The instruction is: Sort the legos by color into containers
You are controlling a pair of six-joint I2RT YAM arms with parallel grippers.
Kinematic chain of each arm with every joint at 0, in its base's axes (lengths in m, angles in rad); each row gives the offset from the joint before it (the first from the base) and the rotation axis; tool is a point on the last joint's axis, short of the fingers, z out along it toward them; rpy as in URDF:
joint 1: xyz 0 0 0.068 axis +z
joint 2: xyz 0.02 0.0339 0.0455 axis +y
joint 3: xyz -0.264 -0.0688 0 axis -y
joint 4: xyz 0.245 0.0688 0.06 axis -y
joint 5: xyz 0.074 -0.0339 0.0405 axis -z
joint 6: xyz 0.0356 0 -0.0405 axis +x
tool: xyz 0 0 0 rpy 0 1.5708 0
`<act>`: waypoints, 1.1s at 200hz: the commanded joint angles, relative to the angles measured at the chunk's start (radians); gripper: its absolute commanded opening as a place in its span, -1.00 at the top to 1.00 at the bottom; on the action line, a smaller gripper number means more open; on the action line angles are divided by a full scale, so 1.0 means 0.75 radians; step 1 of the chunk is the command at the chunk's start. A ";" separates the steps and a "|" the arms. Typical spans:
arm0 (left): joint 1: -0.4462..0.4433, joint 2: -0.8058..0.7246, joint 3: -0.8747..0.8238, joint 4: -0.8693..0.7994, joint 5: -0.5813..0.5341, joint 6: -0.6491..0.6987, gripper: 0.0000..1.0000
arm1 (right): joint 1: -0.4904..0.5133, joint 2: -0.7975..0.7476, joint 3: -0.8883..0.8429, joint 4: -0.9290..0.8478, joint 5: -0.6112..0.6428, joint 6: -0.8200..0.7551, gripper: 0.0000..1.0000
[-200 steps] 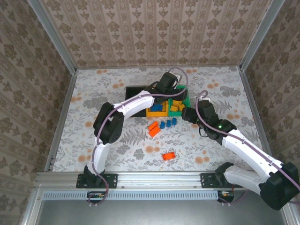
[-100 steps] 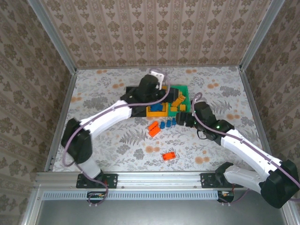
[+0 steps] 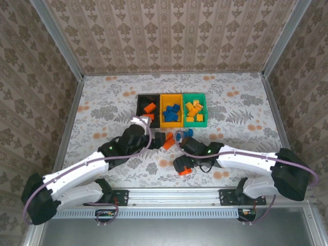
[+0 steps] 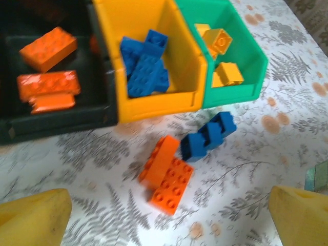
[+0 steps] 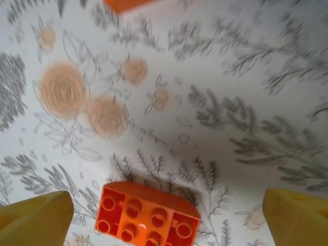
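Sorting looks mostly done: the black bin (image 3: 139,105) holds orange bricks (image 4: 48,47), the yellow bin (image 3: 171,124) blue bricks (image 4: 146,69), the green bin (image 3: 205,110) yellow bricks (image 4: 219,42). Loose on the table (image 3: 102,102), at 6 o'clock from the yellow bin, lie an orange pair (image 3: 167,141) and a blue cluster (image 3: 184,134), with a lone brick (image 3: 184,170) further toward 6. The left gripper (image 4: 168,205) hangs spread and empty over the pile; the right gripper (image 5: 166,197) is spread either side of the lone brick, not clenched on it

left arm (image 3: 77,174) lay low from 7 toward 1 o'clock | left gripper (image 3: 152,136) had fingers (image 4: 33,218) spread wide | right arm (image 3: 246,159) reached toward 9 o'clock | right gripper (image 3: 183,168) faced the worktop, fingers (image 5: 297,218) wide apart
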 commanded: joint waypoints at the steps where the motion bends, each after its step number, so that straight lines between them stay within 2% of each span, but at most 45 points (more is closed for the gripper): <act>1: -0.017 -0.127 -0.084 -0.097 -0.096 -0.127 -1.00 | 0.043 0.064 0.004 -0.042 0.030 0.061 -0.93; 36: -0.023 -0.289 -0.174 -0.184 -0.153 -0.186 -1.00 | 0.129 0.220 0.029 -0.031 0.056 0.104 -0.89; 68: -0.022 -0.364 -0.218 -0.219 -0.181 -0.205 -1.00 | 0.181 0.296 0.074 -0.086 0.148 0.129 -0.81; 102: -0.020 -0.377 -0.235 -0.235 -0.188 -0.213 -1.00 | 0.187 0.307 0.085 -0.085 0.150 0.131 -0.67; 147: -0.018 -0.381 -0.232 -0.245 -0.195 -0.195 -0.99 | 0.188 0.224 0.102 -0.069 0.153 0.093 -0.37; 184: -0.018 -0.393 -0.231 -0.274 -0.207 -0.198 -1.00 | 0.154 0.122 0.229 -0.124 0.182 -0.003 -0.26; 220: -0.016 -0.425 -0.247 -0.303 -0.216 -0.225 -1.00 | 0.010 0.166 0.497 -0.101 0.107 -0.139 -0.25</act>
